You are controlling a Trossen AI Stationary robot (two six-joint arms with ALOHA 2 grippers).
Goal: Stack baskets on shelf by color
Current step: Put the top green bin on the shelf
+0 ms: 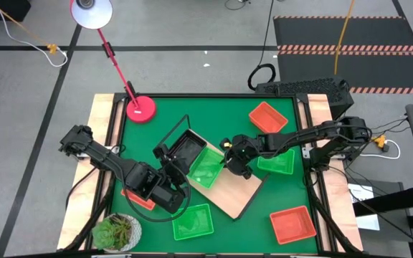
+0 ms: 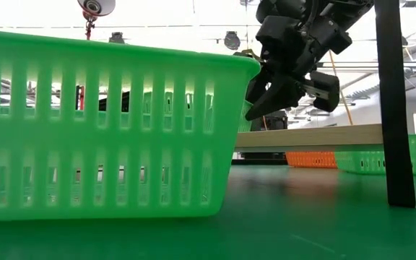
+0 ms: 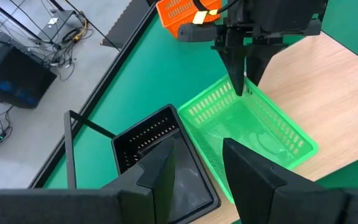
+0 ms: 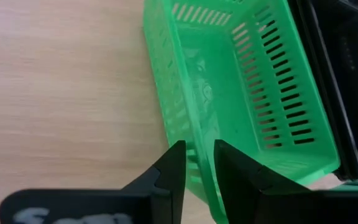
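Stacking has barely begun: only a green basket [image 1: 208, 167] and a black basket [image 1: 186, 148] sit side by side on the wooden shelf [image 1: 234, 195], both empty. Off the shelf on the desk [image 1: 224, 107] lie three red baskets [image 1: 267, 117] and other green ones, unstacked. The right gripper [image 4: 197, 163] straddles the green basket's wall, fingers slightly apart. The left gripper [image 3: 196, 167] hovers partly open over the black basket.

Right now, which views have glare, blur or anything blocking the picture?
Low view: green basket fills the near field, bright windows behind. Left wrist view: glossy sheen in the black basket. Right wrist view: own fingers soft at the edge.
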